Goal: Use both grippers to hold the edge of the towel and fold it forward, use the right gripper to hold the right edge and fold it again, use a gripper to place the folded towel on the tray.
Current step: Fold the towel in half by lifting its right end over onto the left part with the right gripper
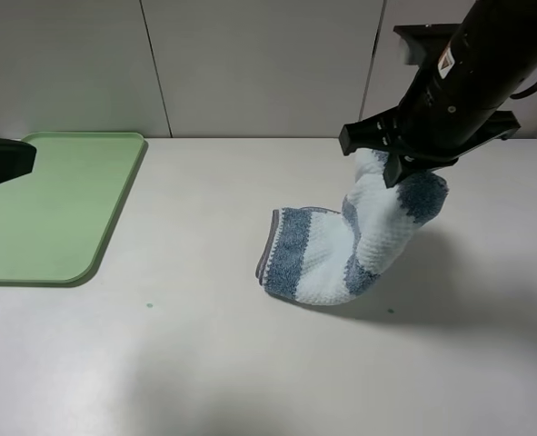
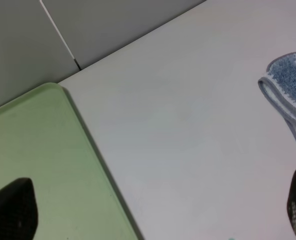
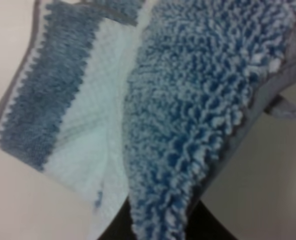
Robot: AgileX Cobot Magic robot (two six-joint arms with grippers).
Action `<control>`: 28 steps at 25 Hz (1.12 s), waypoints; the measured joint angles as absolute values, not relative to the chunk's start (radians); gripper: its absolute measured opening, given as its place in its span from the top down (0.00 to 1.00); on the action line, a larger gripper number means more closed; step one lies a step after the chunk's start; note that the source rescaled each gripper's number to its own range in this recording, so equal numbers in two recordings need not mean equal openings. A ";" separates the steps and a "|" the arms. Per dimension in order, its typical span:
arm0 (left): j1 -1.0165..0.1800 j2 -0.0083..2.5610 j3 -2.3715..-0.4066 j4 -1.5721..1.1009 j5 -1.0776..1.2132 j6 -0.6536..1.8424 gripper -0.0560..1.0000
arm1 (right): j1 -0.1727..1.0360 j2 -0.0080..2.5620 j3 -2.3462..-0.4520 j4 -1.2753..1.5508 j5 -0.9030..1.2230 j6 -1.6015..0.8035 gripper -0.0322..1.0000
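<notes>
Right gripper clamped, left gripper wide open.

Right arm [image 1: 472, 68] slants down from the upper right of the high view, black body, flat cross-piece at the wrist. The right gripper [image 1: 393, 165] points down and toward the middle, jaws closed tight on the top end of the towel [image 1: 341, 245]. In the right wrist view only a dark bit of finger shows under the cloth. The left gripper [image 2: 153, 212] sits far out at the left edge of the high view, only a black tip in frame. Its fingers [image 2: 10, 212] stand fully apart and hold nothing, one at each side of the left wrist view.
</notes>
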State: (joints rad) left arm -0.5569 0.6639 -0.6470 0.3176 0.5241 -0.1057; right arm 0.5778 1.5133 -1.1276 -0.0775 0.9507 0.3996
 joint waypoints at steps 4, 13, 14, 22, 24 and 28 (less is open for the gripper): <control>-0.557 0.664 -0.647 0.318 0.524 -0.106 0.00 | 0.615 1.537 -1.128 -0.072 0.908 0.446 0.92; -0.557 0.664 -0.647 0.318 0.524 -0.106 0.00 | 0.636 1.623 -1.128 -0.052 0.856 0.500 0.92; -0.557 0.664 -0.647 0.318 0.524 -0.106 0.00 | 0.636 1.636 -1.128 -0.046 0.850 0.503 0.92; -0.557 0.664 -0.647 0.318 0.524 -0.106 0.00 | 0.657 1.710 -1.128 -0.025 0.784 0.503 0.92; -0.557 0.664 -0.647 0.318 0.524 -0.106 0.00 | 0.674 1.719 -1.128 -0.023 0.745 0.503 0.92; -0.557 0.664 -0.647 0.318 0.524 -0.106 0.00 | 0.695 1.735 -1.128 -0.011 0.682 0.503 0.92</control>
State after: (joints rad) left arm -0.5569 0.6639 -0.6470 0.3176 0.5241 -0.1057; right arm 0.6951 1.7347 -1.1276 -0.0112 0.6823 0.5033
